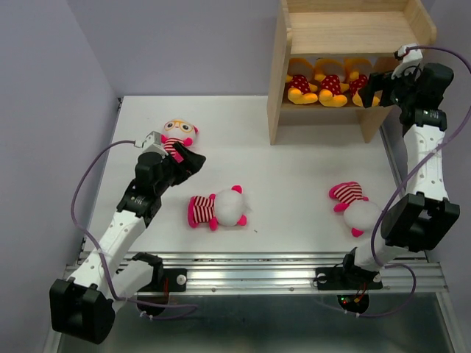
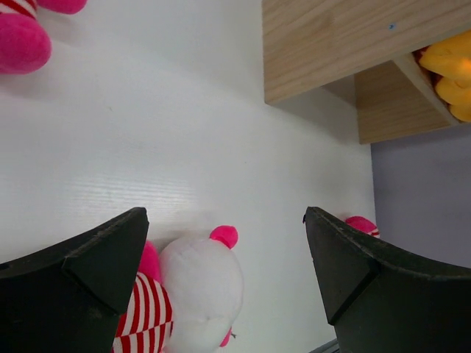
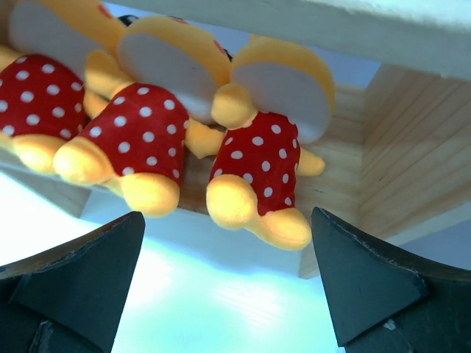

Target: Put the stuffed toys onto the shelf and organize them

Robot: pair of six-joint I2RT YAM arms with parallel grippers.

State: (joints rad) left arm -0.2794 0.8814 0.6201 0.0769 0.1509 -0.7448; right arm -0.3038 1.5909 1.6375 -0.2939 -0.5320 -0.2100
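Note:
The wooden shelf stands at the back right. Three yellow toys in red dotted outfits sit side by side on its lower tier. My right gripper hangs open just in front of the rightmost one, holding nothing. Three white-headed striped toys lie on the table: one at the back left, one in the middle, one on the right. My left gripper stands open and empty beside the back-left toy. The left wrist view shows the middle toy below it.
The white table ends at a metal rail along the near edge, where both arm bases are bolted. Purple walls close in the left, back and right. The shelf's upper tier holds nothing.

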